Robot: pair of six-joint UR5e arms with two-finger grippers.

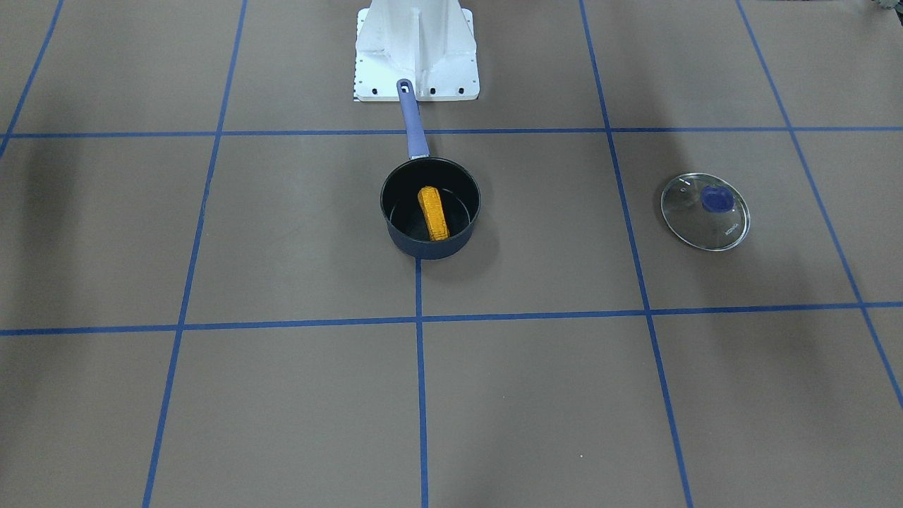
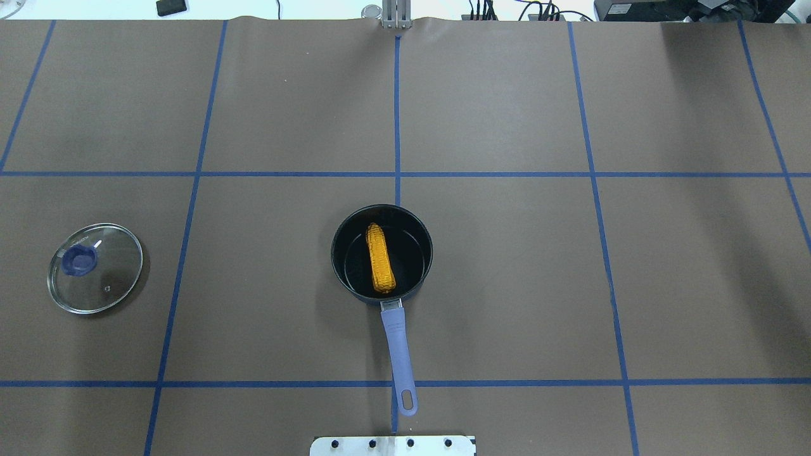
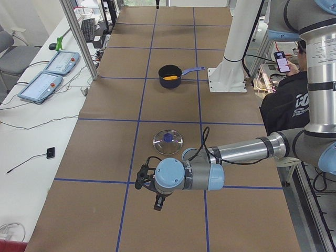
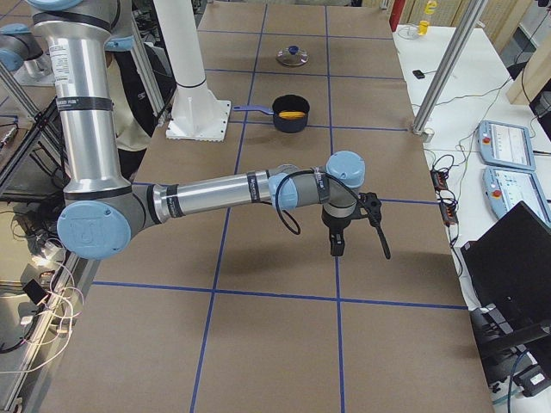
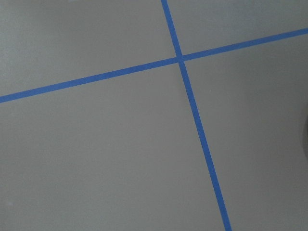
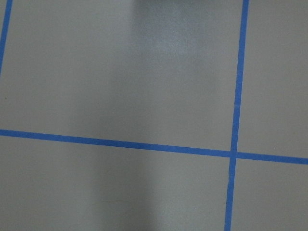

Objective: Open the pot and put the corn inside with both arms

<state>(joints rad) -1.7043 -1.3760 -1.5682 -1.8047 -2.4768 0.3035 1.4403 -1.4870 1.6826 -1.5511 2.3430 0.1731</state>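
Observation:
The dark navy pot point(image 2: 382, 252) stands uncovered at the table's middle, its purple-blue handle point(image 2: 399, 354) pointing toward the robot base. The yellow-orange corn point(image 2: 381, 258) lies inside it, also in the front-facing view point(image 1: 434, 213). The round glass lid point(image 2: 95, 267) with a blue knob lies flat on the table on the robot's left, apart from the pot. My left gripper point(image 3: 155, 195) shows only in the exterior left view, hanging over bare table past the lid. My right gripper point(image 4: 331, 236) shows in the exterior right view, over bare table, and just at the top edge of the exterior left view. Both are open.
The white base block point(image 1: 416, 49) stands just behind the pot's handle. Brown table paper with blue tape grid lines fills both wrist views. Control pendants point(image 3: 47, 73) and cables lie on a side bench. A person point(image 3: 286, 89) sits beside the robot base.

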